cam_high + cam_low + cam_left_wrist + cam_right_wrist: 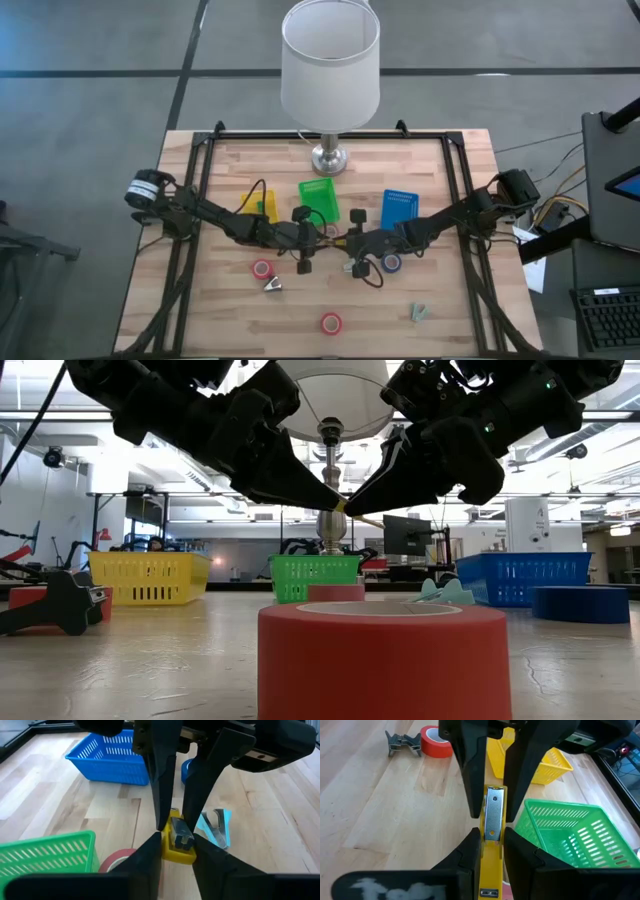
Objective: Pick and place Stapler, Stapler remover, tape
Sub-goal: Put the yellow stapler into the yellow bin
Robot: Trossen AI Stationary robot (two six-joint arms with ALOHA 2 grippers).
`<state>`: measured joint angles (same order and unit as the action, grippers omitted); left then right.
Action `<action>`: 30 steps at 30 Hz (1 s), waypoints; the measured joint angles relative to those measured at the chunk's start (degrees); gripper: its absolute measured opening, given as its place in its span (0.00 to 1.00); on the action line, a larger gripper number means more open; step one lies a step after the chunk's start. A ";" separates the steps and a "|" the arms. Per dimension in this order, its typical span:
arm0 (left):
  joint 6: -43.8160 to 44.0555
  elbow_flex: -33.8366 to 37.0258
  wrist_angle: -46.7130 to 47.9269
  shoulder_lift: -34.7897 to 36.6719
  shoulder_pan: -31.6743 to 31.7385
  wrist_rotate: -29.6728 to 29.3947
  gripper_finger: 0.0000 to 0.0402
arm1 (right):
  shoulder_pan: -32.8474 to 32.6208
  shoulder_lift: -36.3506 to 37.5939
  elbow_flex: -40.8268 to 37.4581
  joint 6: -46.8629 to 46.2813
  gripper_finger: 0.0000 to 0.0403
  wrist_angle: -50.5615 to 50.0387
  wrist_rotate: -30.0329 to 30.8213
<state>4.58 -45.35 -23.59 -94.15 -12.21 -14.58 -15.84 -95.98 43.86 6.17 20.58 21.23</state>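
Both grippers, left (176,851) and right (492,845), pinch the yellow stapler (491,840) mid-air; one should likely release before the other pulls away.

Three plastic mesh baskets stand in a row across the wooden counter (450,310): the yellow basket (262,206) left, the green basket (319,199) in the middle, the blue basket (400,209) right. Behind the green one stands a white-shaded table lamp (329,70). Before the row, the left tool (312,243) and right tool (350,245) meet, both gripping a yellow stapler (491,840) above the counter. Nearer the front lie a red tape roll (331,323) and, to its right, a pale-blue staple remover (420,313).
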 joint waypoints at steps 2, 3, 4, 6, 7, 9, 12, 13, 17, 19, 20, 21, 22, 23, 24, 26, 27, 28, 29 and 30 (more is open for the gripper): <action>0.00 -0.01 0.02 0.00 0.00 -0.14 0.20 | 0.00 0.00 0.00 -0.21 0.17 0.00 -0.11; 0.00 -0.03 0.02 0.00 0.02 -0.18 0.19 | 0.00 0.00 0.00 -0.21 0.18 0.00 -0.11; 0.00 -0.03 0.00 0.00 0.02 -0.24 0.19 | 0.00 0.00 0.00 -0.28 0.20 0.04 -0.14; 0.23 -0.03 0.00 0.00 0.04 -0.31 0.19 | 0.00 0.00 0.00 -0.43 0.25 -0.04 -0.11; 0.40 -0.03 0.00 0.00 0.04 -0.29 0.20 | 0.01 0.00 0.00 -0.38 0.27 -0.10 -0.11; 0.61 -0.03 0.02 0.00 0.04 -0.41 0.22 | 0.04 0.00 0.00 -0.11 0.31 -0.26 -0.12; 0.63 -0.03 0.04 0.00 0.04 -0.73 0.24 | 0.00 0.00 0.00 0.60 0.36 -0.33 -0.15; 0.76 -0.03 0.04 0.00 0.04 -0.99 0.23 | 0.00 0.00 0.00 1.49 0.38 -0.35 -0.15; 2.81 0.01 1.54 0.50 0.04 -1.99 0.19 | 0.00 0.17 0.00 3.31 0.42 -0.66 -0.12; 3.63 0.02 4.46 1.28 0.04 -2.56 0.19 | -0.02 0.91 -0.02 3.41 0.44 -0.89 -0.05; 4.02 0.06 6.15 1.69 0.04 -3.33 0.19 | -0.05 1.40 -0.04 3.47 0.45 -0.93 0.10; 4.42 0.06 7.82 2.31 -0.02 -4.36 0.19 | -0.09 2.11 -0.04 3.49 0.45 -0.97 0.18; 4.72 0.06 9.82 3.08 -0.02 -5.77 0.20 | -0.11 3.10 -0.04 3.56 0.46 -1.73 0.24; 5.06 0.08 11.78 3.83 -0.02 -7.35 0.22 | -0.13 4.12 -0.04 3.70 0.46 -2.98 0.33; 5.21 0.08 13.38 4.78 -0.02 -8.85 0.23 | -0.13 5.28 -0.04 3.74 0.46 -4.35 0.37; 5.67 0.10 17.28 7.07 -0.02 -11.50 0.24 | -0.13 7.95 -0.04 3.49 0.46 -8.04 0.78; 6.06 0.10 18.86 8.42 -0.02 -12.82 0.24 | -0.13 9.41 -0.04 2.80 0.46 -10.11 0.84; 6.44 0.10 20.76 9.88 -0.02 -14.05 0.23 | -0.13 10.70 -0.04 1.72 0.46 -12.04 0.91; 7.07 0.10 22.93 11.43 -0.02 -15.41 0.22 | -0.13 11.98 -0.04 0.57 0.46 -14.02 0.99; 7.84 0.10 24.73 12.95 -0.02 -16.77 0.22 | -0.13 13.32 -0.04 -0.81 0.46 -16.48 0.99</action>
<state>12.42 -45.25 1.14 -81.20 -12.23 -31.35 -15.97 -82.66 43.81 5.36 4.10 22.22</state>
